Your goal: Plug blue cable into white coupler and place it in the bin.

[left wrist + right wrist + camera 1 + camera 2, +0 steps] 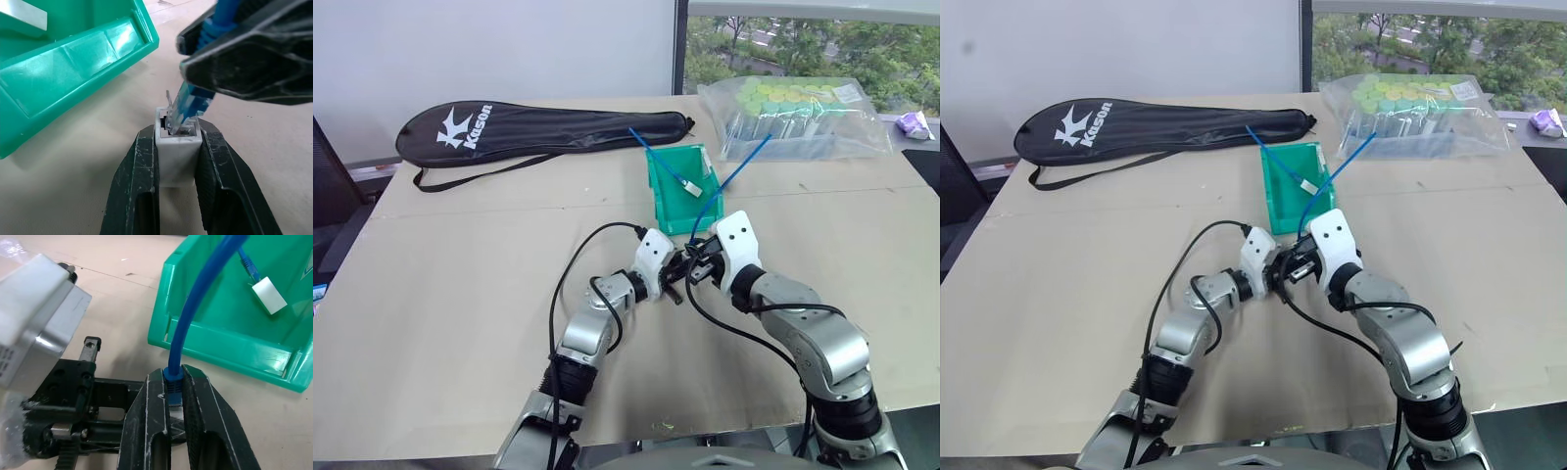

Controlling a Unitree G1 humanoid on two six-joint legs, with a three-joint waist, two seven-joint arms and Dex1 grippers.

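- The left claw (178, 161) is closed narrowly on the white coupler (177, 149), which sits upright between its two black fingers (139, 181) with the socket facing away from the wrist.
- The right claw (176, 396) is pinched shut on the blue cable (193, 318) just behind its plug, the blue boot squeezed between the fingertips.
- In the left wrist view the clear plug (183, 115) enters the coupler's socket at a slant; whether it is fully seated cannot be told.
- The two claws meet nose to nose above the counter (460, 294), just in front of the bin (677, 196).
- From the right claw the blue cable rises in a gentle curve, passes over the bin's right side and ends near the clear plastic bag (803, 117).
- The bin is green and stands on the counter with its low front lip towards the robot, close to the claws but not touching them.
- Inside the bin lies a second blue cable (656, 160), straighter, with its own white block (691, 188); its free end sticks out over the back rim.
- A black racket bag (538, 130) lies along the far left of the counter, well apart from the claws.
- The plastic bag holds green-capped items and lies at the far right, beyond the bin.
- Black wires (570, 269) loop from the robot's forearms over the counter beside the left arm.
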